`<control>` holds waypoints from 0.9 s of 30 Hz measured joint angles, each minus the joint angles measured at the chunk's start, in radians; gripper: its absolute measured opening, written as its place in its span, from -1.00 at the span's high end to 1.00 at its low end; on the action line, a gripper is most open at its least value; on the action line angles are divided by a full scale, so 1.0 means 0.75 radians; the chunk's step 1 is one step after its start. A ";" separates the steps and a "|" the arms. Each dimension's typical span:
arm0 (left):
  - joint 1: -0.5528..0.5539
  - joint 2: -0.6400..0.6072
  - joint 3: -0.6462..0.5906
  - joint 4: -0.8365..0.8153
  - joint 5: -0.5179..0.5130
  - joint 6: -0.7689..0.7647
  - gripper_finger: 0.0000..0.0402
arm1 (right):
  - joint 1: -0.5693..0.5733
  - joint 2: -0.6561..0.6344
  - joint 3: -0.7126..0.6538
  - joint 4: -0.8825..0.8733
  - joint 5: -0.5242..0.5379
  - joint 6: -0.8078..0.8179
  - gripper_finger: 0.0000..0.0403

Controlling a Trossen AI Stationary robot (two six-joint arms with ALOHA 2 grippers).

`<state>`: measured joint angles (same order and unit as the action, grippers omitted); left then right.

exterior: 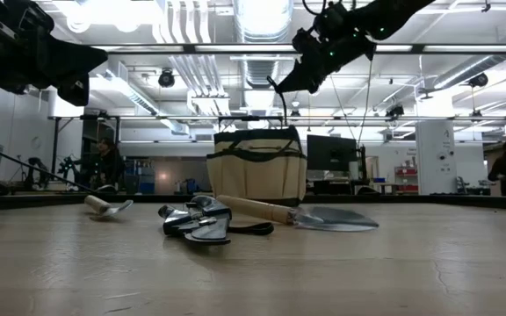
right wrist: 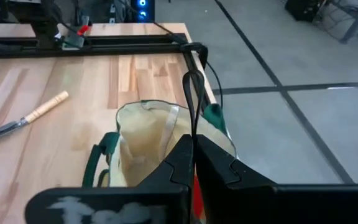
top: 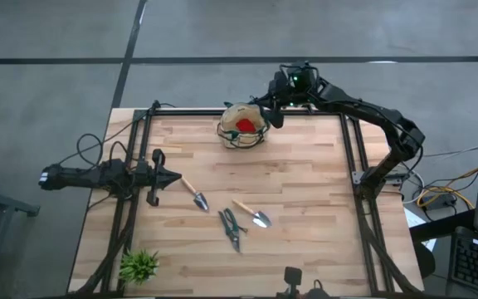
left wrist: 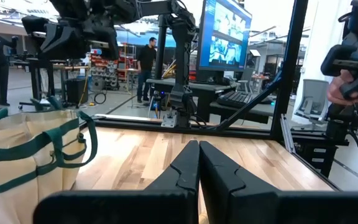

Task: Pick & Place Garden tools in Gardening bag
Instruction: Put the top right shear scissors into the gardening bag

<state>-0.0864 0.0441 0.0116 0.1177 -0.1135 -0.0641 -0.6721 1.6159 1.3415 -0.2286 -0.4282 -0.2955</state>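
The tan bag with green trim (top: 241,126) stands upright on the table near its far edge, with the red lump (top: 245,125) inside. My right gripper (top: 265,113) is above the bag's far right rim, shut on a thin dark loop. Two trowels (top: 194,194) (top: 252,214) and dark pruning shears (top: 231,228) lie flat mid-table. They also show in the low view, in front of the bag (exterior: 257,167). My left gripper (top: 171,176) is shut and empty at the table's left, beside the left trowel's handle. My right gripper pinches the thin dark loop between its two shut fingers. The fingers come from above, slanting down from the far right. The loop is above the rim (exterior: 281,104). The bag stays upright with its base on the table.
A small spiky green plant (top: 139,266) stands at the near left corner. A black frame (top: 351,158) runs along the table's edges. People and monitors show in the room beyond. Bare wood lies between the bag and the tools.
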 joint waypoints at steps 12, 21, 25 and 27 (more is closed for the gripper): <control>0.000 0.000 0.000 0.000 0.000 0.000 0.94 | -0.002 0.001 0.028 0.022 0.006 0.009 0.96; 0.000 0.000 0.000 0.001 0.000 0.000 0.94 | -0.003 0.062 0.016 -0.089 0.012 0.012 0.96; -0.001 -0.001 0.000 0.001 0.000 0.000 0.94 | -0.003 0.060 0.016 -0.092 0.011 0.087 0.96; 0.000 0.000 0.000 0.001 0.000 0.000 0.94 | -0.004 0.050 0.016 -0.098 0.003 0.145 0.96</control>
<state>-0.0867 0.0438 0.0116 0.1181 -0.1135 -0.0643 -0.6753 1.6532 1.3537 -0.3018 -0.4257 -0.1867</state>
